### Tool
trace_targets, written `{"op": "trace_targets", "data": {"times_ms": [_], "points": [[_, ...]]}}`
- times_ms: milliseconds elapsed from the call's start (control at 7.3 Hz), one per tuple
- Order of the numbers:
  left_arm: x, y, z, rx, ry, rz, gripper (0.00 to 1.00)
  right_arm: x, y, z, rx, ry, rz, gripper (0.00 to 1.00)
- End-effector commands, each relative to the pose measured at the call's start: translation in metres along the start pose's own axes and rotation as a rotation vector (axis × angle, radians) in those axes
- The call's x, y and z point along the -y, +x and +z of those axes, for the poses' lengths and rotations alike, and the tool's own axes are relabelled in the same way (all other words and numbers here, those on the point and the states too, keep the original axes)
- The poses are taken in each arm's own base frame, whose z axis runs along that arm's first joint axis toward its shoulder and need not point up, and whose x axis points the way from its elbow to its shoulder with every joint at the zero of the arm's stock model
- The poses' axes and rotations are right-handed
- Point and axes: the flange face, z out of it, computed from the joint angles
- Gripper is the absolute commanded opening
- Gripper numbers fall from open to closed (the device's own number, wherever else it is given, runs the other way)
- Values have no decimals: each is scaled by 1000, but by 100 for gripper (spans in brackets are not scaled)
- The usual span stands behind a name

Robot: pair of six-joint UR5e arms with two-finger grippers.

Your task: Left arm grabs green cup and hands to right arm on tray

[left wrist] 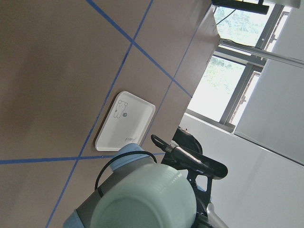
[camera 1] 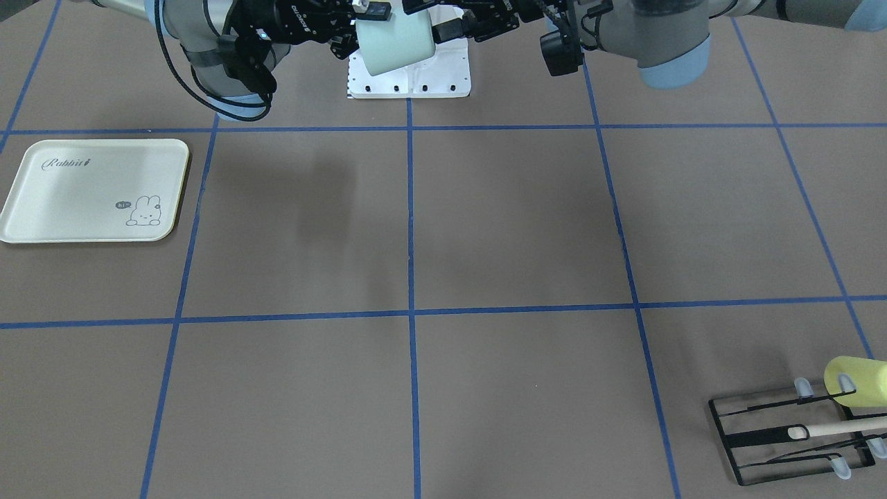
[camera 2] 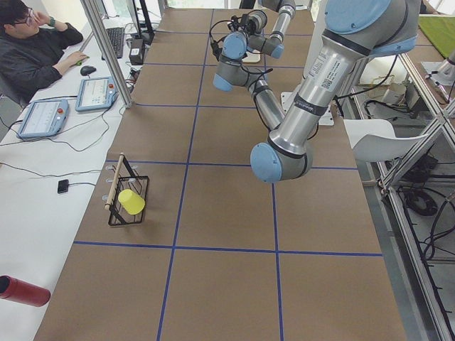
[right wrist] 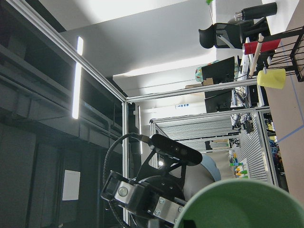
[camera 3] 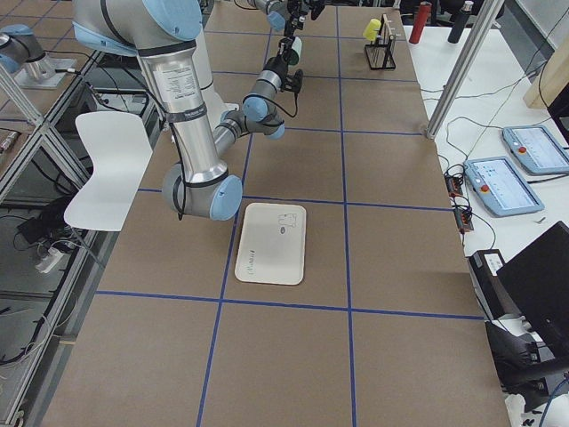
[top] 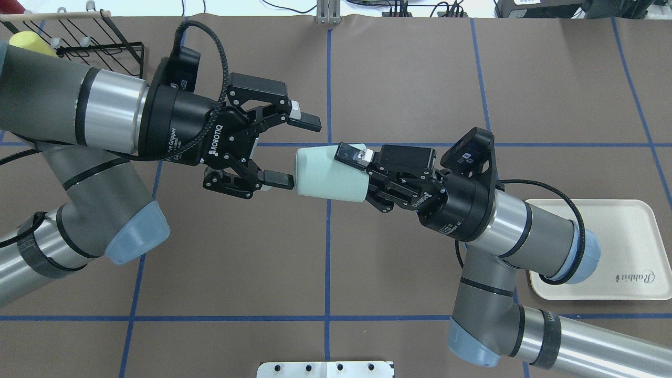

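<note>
Our right tool (top: 357, 170) is closed on the small pale mint-green plastic cup (top: 325, 176), gripping it at the mouth end. One black finger (top: 349, 154) lies along the outside wall; we cannot see where the other finger sits. The cup is in the air on its side, with its flat base turned toward our left tool (top: 292, 151). It hangs about midway between the worktop's left and right ends, well clear of the surface.

The left tool stands wide open with its jaws spread around the base end of the cup. Its lower fingertip (top: 278, 180) is just beside the base, and we cannot tell whether the two touch. The upper fingertip is clearly apart from the cup. The left wrist camera looks at the round base (left wrist: 145, 199), and the right wrist camera looks over the green rim (right wrist: 242, 209).

The cream-white rectangular tray with the bunny drawing (top: 625, 231) lies flat toward the worktop's right end, well in from both long edges. The right arm's elbow partly covers it in the overhead view. It carries nothing and is well apart from the cup.

A black wire rack (top: 105, 47) stands near the corner where the left end meets the operators' edge. A yellow plastic cup (top: 31, 41) sits on the rack.
</note>
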Motion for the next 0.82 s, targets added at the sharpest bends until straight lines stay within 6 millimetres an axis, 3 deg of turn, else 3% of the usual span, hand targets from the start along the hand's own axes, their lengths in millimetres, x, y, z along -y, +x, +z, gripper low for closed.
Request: {"op": "trace_targets", "data": {"times_ms": [0,685], "points": [[0,3,-1,-4,2,4,100,-2,1,-1,-1,-1,9,0],[12,11,-17,-11,42,27,100,1,-2,-13,27,-9,15,0]]}}
